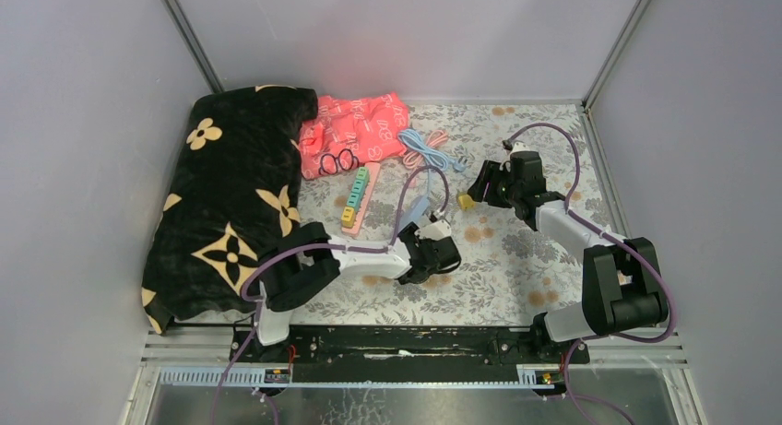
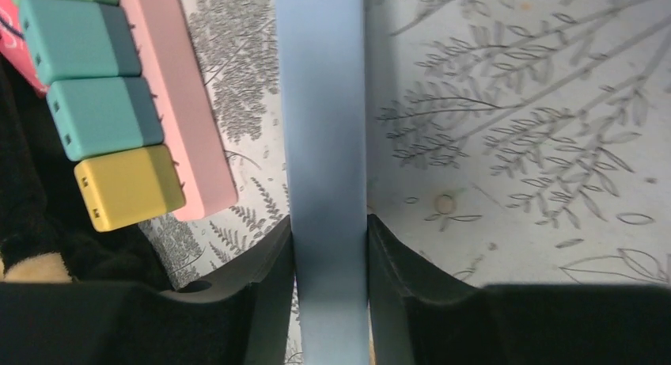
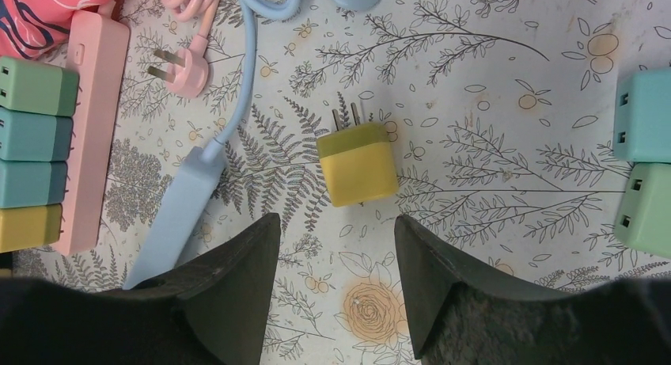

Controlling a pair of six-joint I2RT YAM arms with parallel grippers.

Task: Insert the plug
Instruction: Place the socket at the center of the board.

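Observation:
A yellow plug (image 3: pixel 358 163) lies on the floral cloth with its two prongs pointing away from my right gripper (image 3: pixel 336 218), which hovers open just short of it; it also shows in the top view (image 1: pixel 468 202), under the right gripper (image 1: pixel 479 190). My left gripper (image 2: pixel 328 222) is shut on a light blue power strip (image 2: pixel 324 127), one finger pressed on each long side. The strip shows in the top view (image 1: pixel 417 210), ahead of the left gripper (image 1: pixel 426 245), and in the right wrist view (image 3: pixel 178 218).
A pink power strip (image 1: pixel 358 196) holds green, teal and yellow plugs (image 2: pixel 126 187). Its pink plug (image 3: pixel 186 72) and a blue cable (image 1: pixel 429 148) lie behind. Two more plugs (image 3: pixel 645 115) lie right of the yellow one. A black floral blanket (image 1: pixel 231 204) and a red bag (image 1: pixel 355 130) lie at the left.

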